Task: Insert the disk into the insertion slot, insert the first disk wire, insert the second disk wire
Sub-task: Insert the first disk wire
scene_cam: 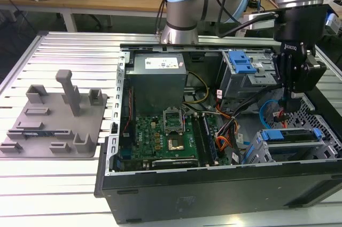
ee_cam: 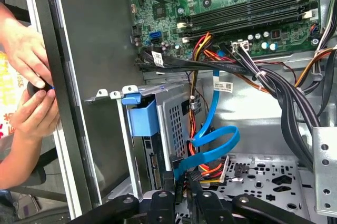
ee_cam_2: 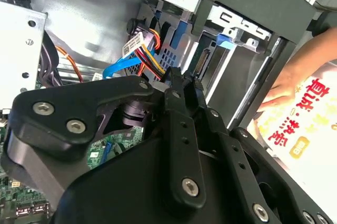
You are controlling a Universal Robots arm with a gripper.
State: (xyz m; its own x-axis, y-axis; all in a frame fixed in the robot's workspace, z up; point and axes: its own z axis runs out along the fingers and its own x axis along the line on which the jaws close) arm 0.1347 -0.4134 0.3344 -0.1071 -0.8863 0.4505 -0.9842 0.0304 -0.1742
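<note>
I see the disk (scene_cam: 291, 135), blue-framed, seated flat inside the insertion slot (scene_cam: 256, 155), a grey perforated cage just beside the motherboard (scene_cam: 165, 136).

Exterior view: raised camera off the arm (scene_cam: 184, 8), looking down at a slant over the slatted counter (scene_cam: 53, 184) onto the whole open computer case (scene_cam: 214, 192). Mid-range, with the pincer (scene_cam: 288, 104) at the right of the frame.

First wrist view: arm-mounted, close, sighting past the pincer (ee_cam: 181, 182) across the case interior toward the motherboard (ee_cam: 237, 2).

Second wrist view: arm-mounted, closer still, from behind the pincer (ee_cam_2: 184, 79), facing the case's side wall.

Shared: both wrist views take in the blue cable (ee_cam: 213, 145) (ee_cam_2: 124, 66) and a person's hand (ee_cam: 26, 50) (ee_cam_2: 287, 84) outside the case. The exterior view shares the motherboard (scene_cam: 171, 136).
</note>
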